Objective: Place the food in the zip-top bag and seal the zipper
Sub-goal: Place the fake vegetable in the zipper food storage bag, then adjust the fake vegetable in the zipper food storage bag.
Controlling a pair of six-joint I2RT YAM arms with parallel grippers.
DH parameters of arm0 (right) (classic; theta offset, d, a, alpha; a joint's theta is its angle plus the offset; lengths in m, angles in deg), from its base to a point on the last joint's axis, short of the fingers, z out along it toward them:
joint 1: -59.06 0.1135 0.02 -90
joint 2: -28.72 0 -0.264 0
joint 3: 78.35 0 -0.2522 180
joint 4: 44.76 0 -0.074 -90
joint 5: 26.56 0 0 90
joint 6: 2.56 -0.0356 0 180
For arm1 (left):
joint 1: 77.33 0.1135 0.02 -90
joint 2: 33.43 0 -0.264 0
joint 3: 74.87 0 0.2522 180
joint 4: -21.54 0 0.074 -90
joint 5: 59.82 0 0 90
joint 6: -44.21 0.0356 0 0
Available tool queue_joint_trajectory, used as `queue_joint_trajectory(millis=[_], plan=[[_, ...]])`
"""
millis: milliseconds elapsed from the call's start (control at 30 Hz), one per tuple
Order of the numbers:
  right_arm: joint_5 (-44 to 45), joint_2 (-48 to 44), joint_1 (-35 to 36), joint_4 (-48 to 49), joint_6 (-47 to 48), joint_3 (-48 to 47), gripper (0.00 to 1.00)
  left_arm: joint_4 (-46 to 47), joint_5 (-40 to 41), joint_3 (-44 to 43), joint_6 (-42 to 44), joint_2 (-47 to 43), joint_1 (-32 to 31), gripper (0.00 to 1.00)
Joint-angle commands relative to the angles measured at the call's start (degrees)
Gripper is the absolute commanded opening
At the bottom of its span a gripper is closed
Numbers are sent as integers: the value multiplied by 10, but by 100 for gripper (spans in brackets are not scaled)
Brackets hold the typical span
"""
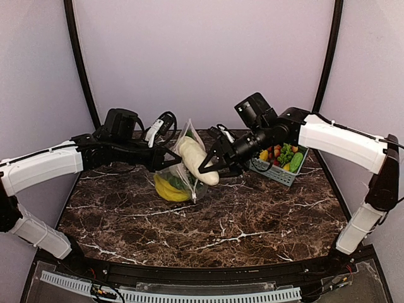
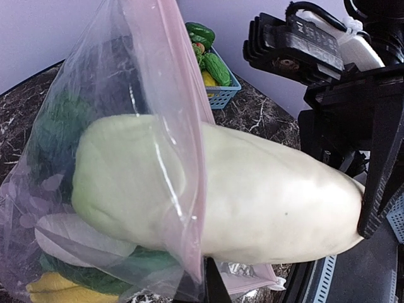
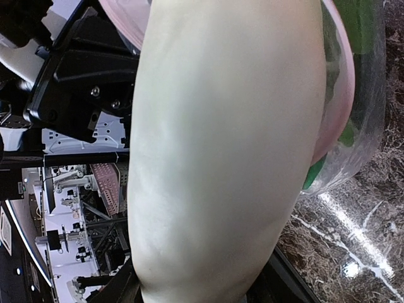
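The clear zip-top bag (image 1: 187,132) hangs above the table with its mouth toward the right arm. My left gripper (image 1: 165,158) is shut on the bag's mouth edge, pinching the pink zipper (image 2: 183,95) low in the left wrist view (image 2: 208,284). A long white vegetable (image 1: 197,159) is halfway through the mouth, its far end inside the bag (image 2: 95,82). My right gripper (image 1: 211,165) is shut on its outer end (image 3: 221,158). A yellow banana bunch (image 1: 169,189) and dark green vegetables (image 2: 57,120) lie inside the bag.
A blue-grey slatted basket (image 1: 273,172) stands at the back right of the marble table and holds more toy food (image 1: 287,154), green, red and yellow. The two arms meet over the table's middle back.
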Motion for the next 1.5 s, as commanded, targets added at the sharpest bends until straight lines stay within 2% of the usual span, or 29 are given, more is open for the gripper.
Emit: queue_joint_trajectory(millis=[0,200,400,500,767,933,1133,1333,1467], plan=[[12,30,-2,7,23,-39,46,16,-33,0,12,4,-11,1],[13,78,-3,6,34,-76,48,8,-39,-6,17,9,-19,1],[54,106,-4,2,44,-100,49,10,-45,-6,17,4,-22,1],[79,107,-5,0,51,-102,54,4,-31,-9,22,-5,-22,1],[115,63,-4,19,59,-63,71,-28,65,-13,41,-26,-21,1],[148,9,1,37,68,-13,74,-58,94,-31,35,-7,-13,1],[241,-55,49,40,107,39,72,-52,88,-28,27,-4,-4,1],[301,-88,95,96,95,99,57,-46,86,-24,28,-9,-4,1],[375,-88,136,159,76,123,54,-44,83,-23,26,-9,-3,1]])
